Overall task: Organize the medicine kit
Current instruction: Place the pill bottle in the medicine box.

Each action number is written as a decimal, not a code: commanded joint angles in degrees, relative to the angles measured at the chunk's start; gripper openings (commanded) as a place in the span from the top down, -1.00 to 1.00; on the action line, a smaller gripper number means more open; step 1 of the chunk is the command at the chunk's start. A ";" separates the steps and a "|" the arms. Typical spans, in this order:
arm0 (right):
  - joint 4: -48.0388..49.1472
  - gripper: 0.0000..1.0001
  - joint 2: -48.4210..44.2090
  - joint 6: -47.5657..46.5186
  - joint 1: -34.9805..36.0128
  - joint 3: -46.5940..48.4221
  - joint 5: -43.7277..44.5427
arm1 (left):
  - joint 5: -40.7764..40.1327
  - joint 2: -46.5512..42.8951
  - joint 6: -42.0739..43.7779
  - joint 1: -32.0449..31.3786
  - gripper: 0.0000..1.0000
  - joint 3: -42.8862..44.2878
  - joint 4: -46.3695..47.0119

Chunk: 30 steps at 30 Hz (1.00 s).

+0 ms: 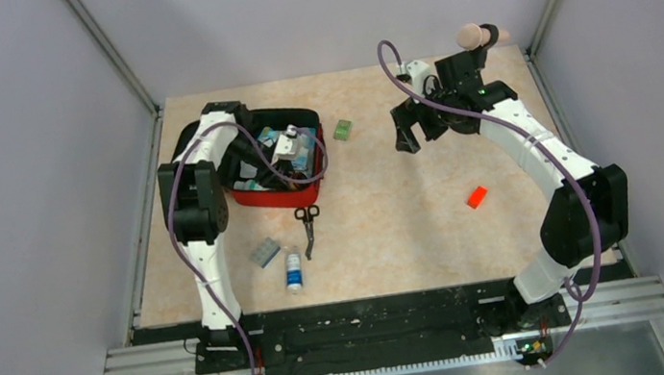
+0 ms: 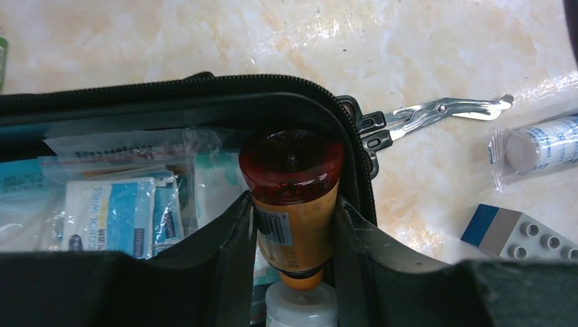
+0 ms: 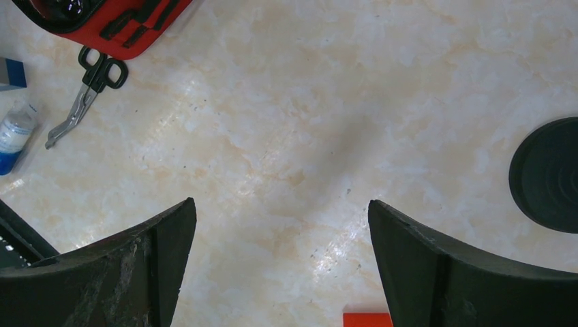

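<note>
Bottle [image 2: 293, 197] just inside medicine kit [image 2: 170, 92] rim

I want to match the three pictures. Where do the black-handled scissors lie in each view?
Top external: scissors left of centre, just in front of the medicine kit.
Left wrist: scissors upper right, handles at the kit's zipper corner, blades pointing right.
Right wrist: scissors upper left, just below the kit.
Shared landmark: the red medicine kit, always next to the handles.

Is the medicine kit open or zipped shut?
Open. The medicine kit is unzipped, wipe packets show inside, and the left gripper holds an orange bottle at its rim.
</note>
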 commanded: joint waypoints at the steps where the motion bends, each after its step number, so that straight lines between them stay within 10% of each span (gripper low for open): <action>1: 1.30 -0.88 -2.45 -0.33 -0.24 -0.23 -0.80 | -0.91 0.49 -0.95 0.53 0.66 -0.24 -3.49; 8: 1.43 -0.89 -2.49 -0.27 -0.23 -1.00 -1.56 | -3.37 -0.33 -2.32 0.53 0.62 -1.38 -1.88; 18: 1.45 -0.88 -2.41 -0.62 -0.19 -1.47 -1.59 | -0.99 -1.53 -6.92 -0.20 -0.19 -1.78 0.08; 30: 1.49 -0.88 -0.72 -0.49 -0.17 -0.65 -2.47 | 4.49 -6.47 -9.67 0.06 -0.24 2.26 -1.21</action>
